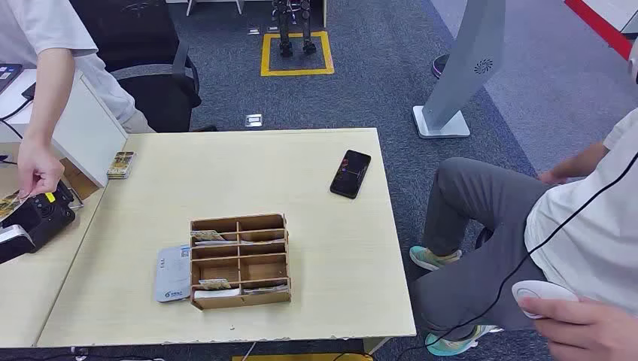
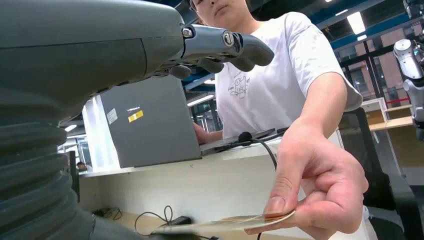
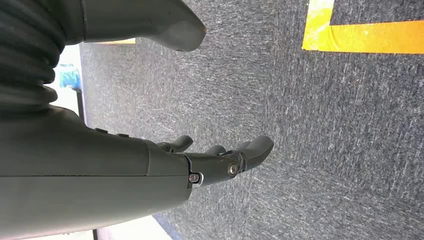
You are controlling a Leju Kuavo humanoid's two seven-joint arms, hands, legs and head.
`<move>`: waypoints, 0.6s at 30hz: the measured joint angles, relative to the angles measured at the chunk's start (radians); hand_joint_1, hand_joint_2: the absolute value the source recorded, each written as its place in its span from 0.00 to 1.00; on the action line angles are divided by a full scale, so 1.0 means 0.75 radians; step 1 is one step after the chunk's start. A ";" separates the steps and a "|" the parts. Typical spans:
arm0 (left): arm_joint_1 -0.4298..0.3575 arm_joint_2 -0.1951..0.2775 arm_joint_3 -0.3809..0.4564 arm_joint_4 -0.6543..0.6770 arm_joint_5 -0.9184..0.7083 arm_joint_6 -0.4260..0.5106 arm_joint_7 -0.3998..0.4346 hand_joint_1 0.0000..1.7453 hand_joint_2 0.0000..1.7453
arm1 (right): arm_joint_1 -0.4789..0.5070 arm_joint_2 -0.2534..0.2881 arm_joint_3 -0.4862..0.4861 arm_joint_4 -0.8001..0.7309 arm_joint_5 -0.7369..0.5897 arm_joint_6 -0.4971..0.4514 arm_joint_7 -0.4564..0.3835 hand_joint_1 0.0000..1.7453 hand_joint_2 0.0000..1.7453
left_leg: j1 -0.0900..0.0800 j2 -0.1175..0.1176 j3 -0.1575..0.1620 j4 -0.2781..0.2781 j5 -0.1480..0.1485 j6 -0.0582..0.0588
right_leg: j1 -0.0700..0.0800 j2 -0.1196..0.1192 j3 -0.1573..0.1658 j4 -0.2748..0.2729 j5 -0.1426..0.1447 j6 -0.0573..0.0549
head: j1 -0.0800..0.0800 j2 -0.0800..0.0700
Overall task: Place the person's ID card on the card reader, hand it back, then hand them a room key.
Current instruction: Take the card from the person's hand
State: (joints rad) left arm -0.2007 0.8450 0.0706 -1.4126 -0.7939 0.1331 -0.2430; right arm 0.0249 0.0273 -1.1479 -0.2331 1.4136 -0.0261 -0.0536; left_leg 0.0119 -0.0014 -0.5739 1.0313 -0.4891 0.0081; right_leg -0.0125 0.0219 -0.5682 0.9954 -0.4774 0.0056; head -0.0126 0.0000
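Observation:
At the table's far left my left hand [image 1: 36,218] is raised with its palm down. A person's hand [image 1: 37,171] pinches the ID card [image 1: 9,201] in front of it, below my fingers. In the left wrist view the thin card [image 2: 225,222] lies flat between that person's thumb and fingers, and my fingers [image 2: 220,45] stretch out well apart from it. The grey-blue card reader [image 1: 172,273] lies flat beside a wooden compartment box [image 1: 239,219] that holds room key cards [image 1: 205,237]. My right hand [image 3: 220,160] hangs over grey carpet and holds nothing.
A black phone [image 1: 350,173] lies at the table's far right. A small stack of cards [image 1: 120,164] sits at the far left by a white partition [image 1: 86,128]. A second person [image 1: 527,226] sits to the right of the table with a white controller [image 1: 543,295].

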 joint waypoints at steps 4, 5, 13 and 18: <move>0.001 -0.005 0.000 0.000 0.000 -0.003 0.000 1.00 1.00 | -0.001 0.002 -0.002 0.000 0.013 -0.004 0.002 0.00 1.00 | 0.000 0.000 0.000 0.000 0.000 0.000 | 0.000 0.000 0.000 0.000 0.000 0.000 | 0.000 0.000; 0.002 -0.006 0.000 0.000 0.000 -0.004 0.000 1.00 1.00 | -0.001 0.002 -0.002 0.000 0.015 -0.004 0.002 0.00 1.00 | 0.000 0.000 0.000 0.000 0.000 0.000 | 0.000 0.000 0.000 0.000 0.000 0.000 | 0.000 0.000; 0.004 -0.024 0.000 0.000 0.014 0.002 -0.013 1.00 1.00 | -0.002 0.002 -0.004 0.000 0.031 -0.006 0.000 0.00 1.00 | 0.000 0.000 0.000 0.000 0.000 0.000 | 0.000 0.000 0.000 0.000 0.000 0.000 | 0.000 0.000; 0.005 -0.041 0.000 0.000 0.022 0.006 -0.018 1.00 1.00 | -0.002 0.003 -0.011 0.000 0.039 -0.007 0.001 0.00 1.00 | 0.000 0.000 0.000 0.000 0.000 0.000 | 0.000 0.000 0.000 0.000 0.000 0.000 | 0.000 0.000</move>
State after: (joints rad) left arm -0.1966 0.8144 0.0706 -1.4126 -0.7773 0.1374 -0.2562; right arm 0.0231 0.0295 -1.1561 -0.2332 1.4426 -0.0313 -0.0528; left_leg 0.0120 -0.0015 -0.5739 1.0313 -0.4891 0.0081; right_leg -0.0125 0.0219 -0.5681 0.9954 -0.4774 0.0056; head -0.0126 0.0000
